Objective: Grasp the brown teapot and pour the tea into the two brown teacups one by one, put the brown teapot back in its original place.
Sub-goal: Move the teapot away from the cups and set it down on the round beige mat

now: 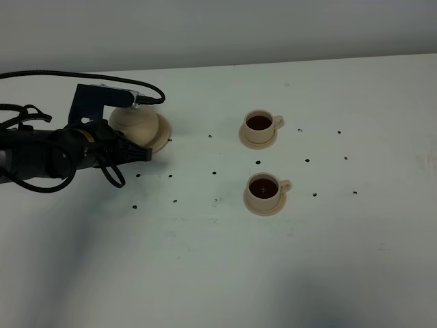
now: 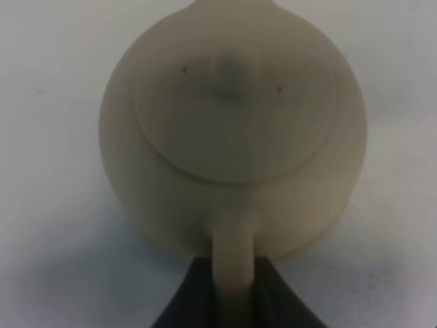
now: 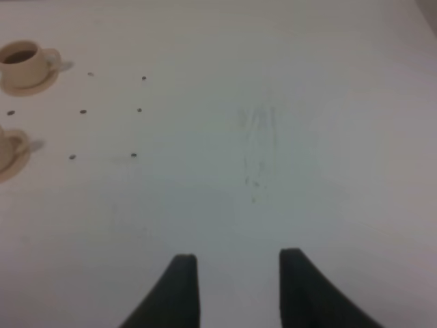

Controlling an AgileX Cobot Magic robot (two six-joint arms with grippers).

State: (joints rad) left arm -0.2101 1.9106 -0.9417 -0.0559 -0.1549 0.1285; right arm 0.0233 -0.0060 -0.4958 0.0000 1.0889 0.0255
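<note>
White counter (image 1: 225,260); left gripper (image 2: 235,290) jaws pinched shut on brown teapot (image 2: 232,130) handle — spout directly opposite, teapot over its saucer (image 1: 162,140).

From my station I see a white table (image 1: 218,273) filling almost the whole high view, its matte top dotted with small dark marks (image 1: 214,173) in loose rows. Behind its far edge runs a plain pale grey wall (image 1: 273,27). Light is soft and even, with faint shadows toward the near side.
</note>
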